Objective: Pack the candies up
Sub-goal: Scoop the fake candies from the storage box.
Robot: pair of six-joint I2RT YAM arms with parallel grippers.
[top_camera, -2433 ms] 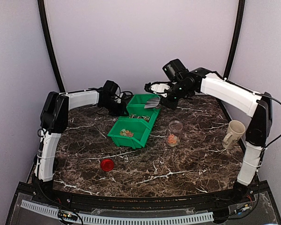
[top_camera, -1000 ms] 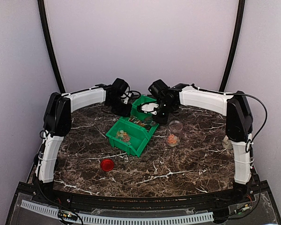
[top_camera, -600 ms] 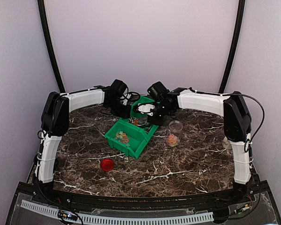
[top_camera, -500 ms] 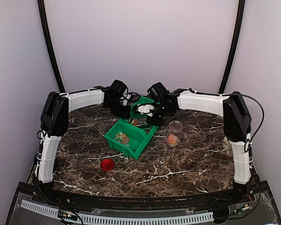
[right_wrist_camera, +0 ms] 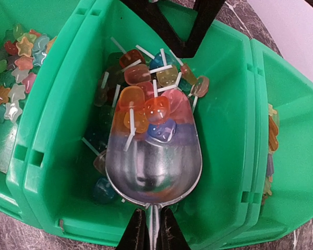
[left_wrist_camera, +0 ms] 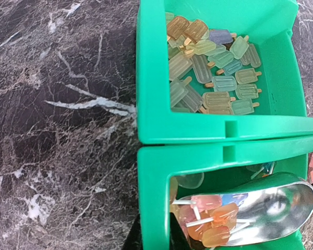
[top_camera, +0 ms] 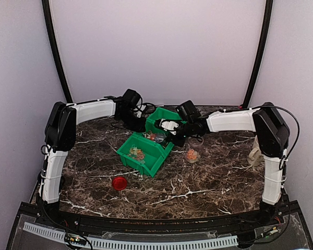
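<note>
Pinching the thin handle of the shiny metal scoop [right_wrist_camera: 154, 172], your right end effector [right_wrist_camera: 148, 232] holds its bowl down in the middle green plastic bin [right_wrist_camera: 224, 130]. Colourful translucent lollipop candies [right_wrist_camera: 146, 104] lie heaped on the scoop's front lip. Your left end effector [left_wrist_camera: 148, 237] is clamped on that bin's wall opposite the handle. On the dark marble worktop [top_camera: 214, 182], a small clear jar [top_camera: 192, 154] holding orange candies [top_camera: 191, 155] stands just right of the bins, and a round red lid [top_camera: 119, 182] lies at the near left.
</note>
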